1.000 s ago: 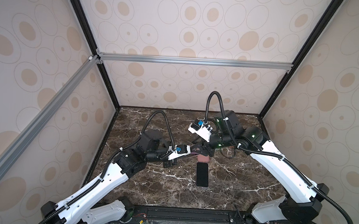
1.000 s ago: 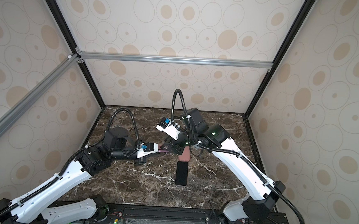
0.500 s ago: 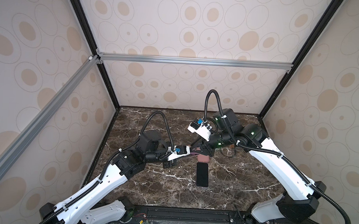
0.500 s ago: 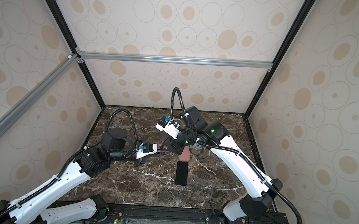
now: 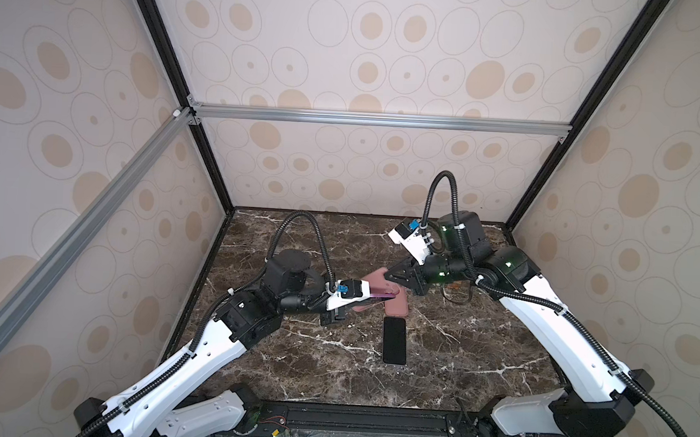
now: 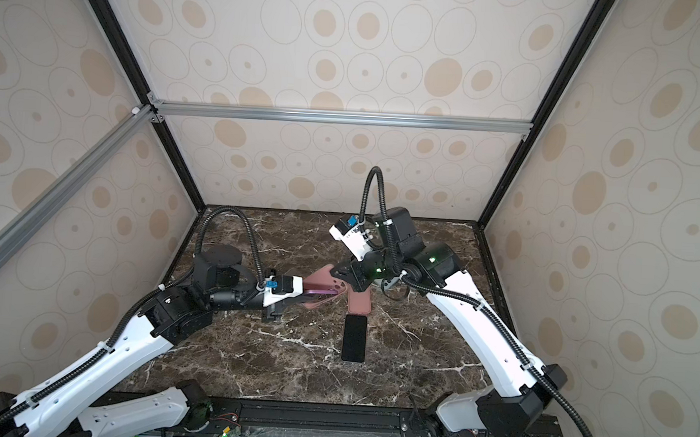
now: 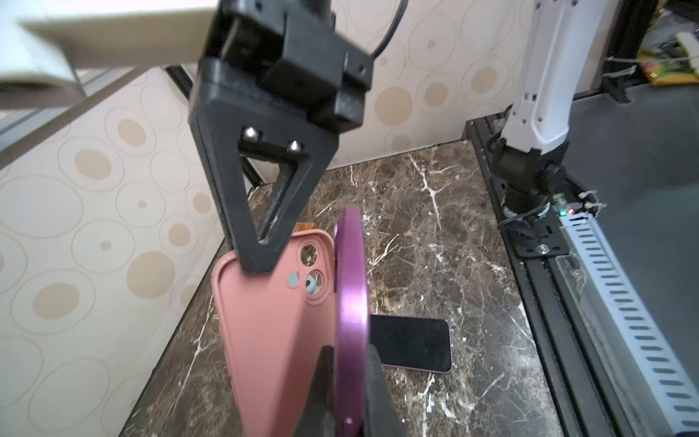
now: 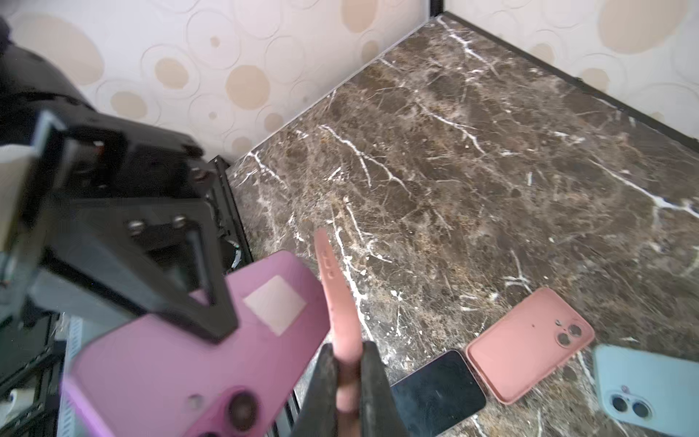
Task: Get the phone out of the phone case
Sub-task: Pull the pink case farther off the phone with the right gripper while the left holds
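In mid-air over the table's middle my left gripper point(image 7: 350, 352) is shut on a purple phone point(image 7: 351, 283), seen edge-on. Beside it hangs its pink phone case point(image 7: 272, 321), hollow side toward the phone. The camera end of the case stands apart from the phone. My right gripper point(image 8: 348, 352) is shut on the case's rim point(image 8: 338, 295). In both top views the phone point(image 5: 381, 295) point(image 6: 327, 292) and the case point(image 5: 377, 281) point(image 6: 324, 278) lie between the left gripper point(image 5: 366, 297) and the right gripper point(image 5: 394, 278).
On the marble table point(image 5: 456, 359) lie a second pink case point(image 5: 397, 305) point(image 8: 529, 340), a phone with its dark screen up point(image 5: 394, 341) point(image 8: 438, 393) and a light blue case point(image 8: 643, 389). Patterned walls close in three sides.
My right gripper has shut on the pink case's rim. The left gripper has kept its hold on the phone and the right arm has swung the case away from the phone.
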Robot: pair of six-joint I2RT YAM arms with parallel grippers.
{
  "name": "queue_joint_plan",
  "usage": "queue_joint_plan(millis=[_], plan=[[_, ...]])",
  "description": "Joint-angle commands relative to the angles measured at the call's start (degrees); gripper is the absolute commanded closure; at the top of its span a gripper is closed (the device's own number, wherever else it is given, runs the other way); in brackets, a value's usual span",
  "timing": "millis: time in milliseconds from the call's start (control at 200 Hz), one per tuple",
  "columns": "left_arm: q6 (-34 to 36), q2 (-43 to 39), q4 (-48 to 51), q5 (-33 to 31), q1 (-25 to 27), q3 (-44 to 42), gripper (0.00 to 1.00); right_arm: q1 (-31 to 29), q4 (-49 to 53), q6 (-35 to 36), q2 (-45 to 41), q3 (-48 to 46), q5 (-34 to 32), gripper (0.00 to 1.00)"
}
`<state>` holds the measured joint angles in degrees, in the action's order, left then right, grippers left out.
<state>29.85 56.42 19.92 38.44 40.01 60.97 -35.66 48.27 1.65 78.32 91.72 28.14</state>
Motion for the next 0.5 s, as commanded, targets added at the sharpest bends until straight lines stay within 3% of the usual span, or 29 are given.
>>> queue_joint_plan(millis=[0, 200, 495], plan=[[-1.34, -2.04, -5.26, 6.74, -0.15, 3.18, 1.00, 0.61, -4.62, -2.87, -3.02, -1.63, -2.01, 1.00], [-7.19, -2.81, -9.34, 3.12, -0.17, -0.50, 1.00, 1.00, -10.31, -5.25, -8.19, -9.09, -13.72, 1.00], [-28.16, -1.08, -8.95, -10.64, -0.11, -6.94, 1.00, 1.00, -14.67, -13.73, -12.96, -22.32, -29.40, 1.00]])
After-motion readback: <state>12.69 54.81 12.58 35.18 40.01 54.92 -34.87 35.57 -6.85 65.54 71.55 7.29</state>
